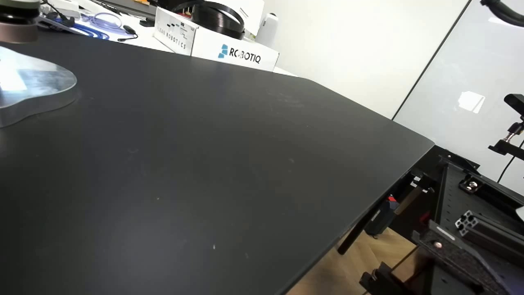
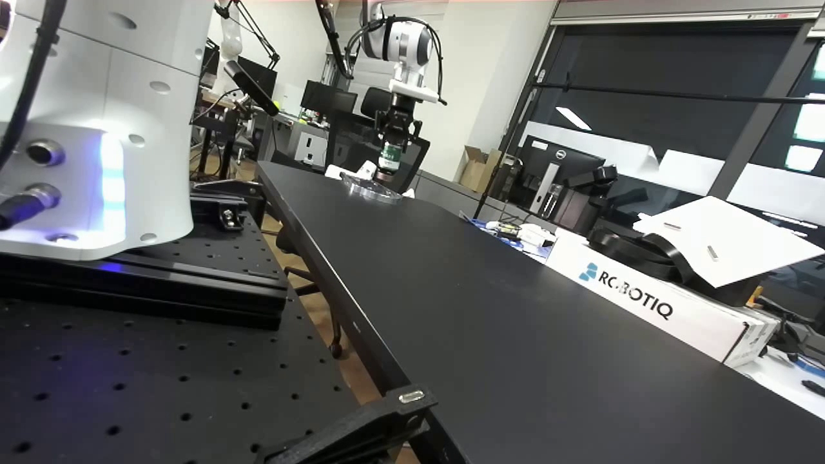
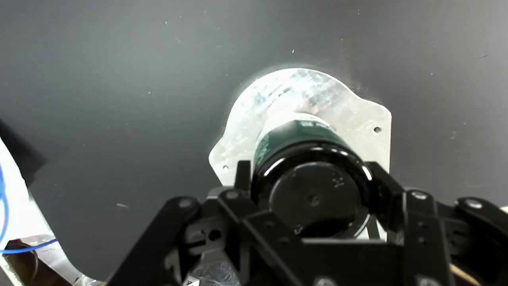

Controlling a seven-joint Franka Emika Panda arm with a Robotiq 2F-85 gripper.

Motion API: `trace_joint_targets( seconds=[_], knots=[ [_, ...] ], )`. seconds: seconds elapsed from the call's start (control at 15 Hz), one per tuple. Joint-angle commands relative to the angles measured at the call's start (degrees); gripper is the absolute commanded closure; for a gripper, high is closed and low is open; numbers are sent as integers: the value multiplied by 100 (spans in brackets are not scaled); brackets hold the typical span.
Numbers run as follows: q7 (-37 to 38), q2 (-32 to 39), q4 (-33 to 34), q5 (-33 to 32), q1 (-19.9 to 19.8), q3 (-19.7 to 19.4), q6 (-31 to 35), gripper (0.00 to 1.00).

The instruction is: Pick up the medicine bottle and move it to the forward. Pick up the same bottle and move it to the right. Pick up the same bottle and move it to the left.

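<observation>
Both exterior views show me a broad, matte-black table [image 1: 229, 155] with blunted corners, the largest surface in each. In an exterior view, a white, rounded robot base [image 2: 148, 187] stands near the table's edge, and my white, jointed arm [image 2: 401, 48] hangs over the table's far end. A long white box [image 2: 619, 293] with dark ROBOTIQ lettering and a blue emblem lies beside another edge. On the table rests a silvery, lobed plate [image 3: 357, 115] with a reflective top and small round holes. Over it I have a black, two-fingered linkage gripper [image 3: 311, 178]. It carries the small, dark, cylindrical medicine bottle [image 2: 390, 156] with a green, white-printed label; in the wrist view, the bottle's round black end faces me. An exterior view places the bottle's brownish lower end [image 1: 18, 32] above the plate, with a strip of black table visible between them. The fingers [image 3: 243, 174] are clamped on opposite sides of the bottle, near its black end.
</observation>
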Motion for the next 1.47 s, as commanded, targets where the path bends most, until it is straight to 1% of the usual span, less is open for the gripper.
trace_joint_targets(
  seconds=[0.0,0.27,0.47,0.53,0.67,1.27,1.33,1.4],
  knots=[
    [-49,294,624,215,40,28,-350,55],
    [-79,433,899,356,70,13,-568,55],
    [-39,497,1076,428,106,-28,-882,55],
    [-57,311,609,373,41,4,-566,30],
    [-57,342,689,397,50,2,-666,30],
    [-57,351,718,399,52,1,-713,30],
    [-57,351,718,399,52,1,-714,55],
    [-54,353,710,404,50,5,-701,55]
  ],
)
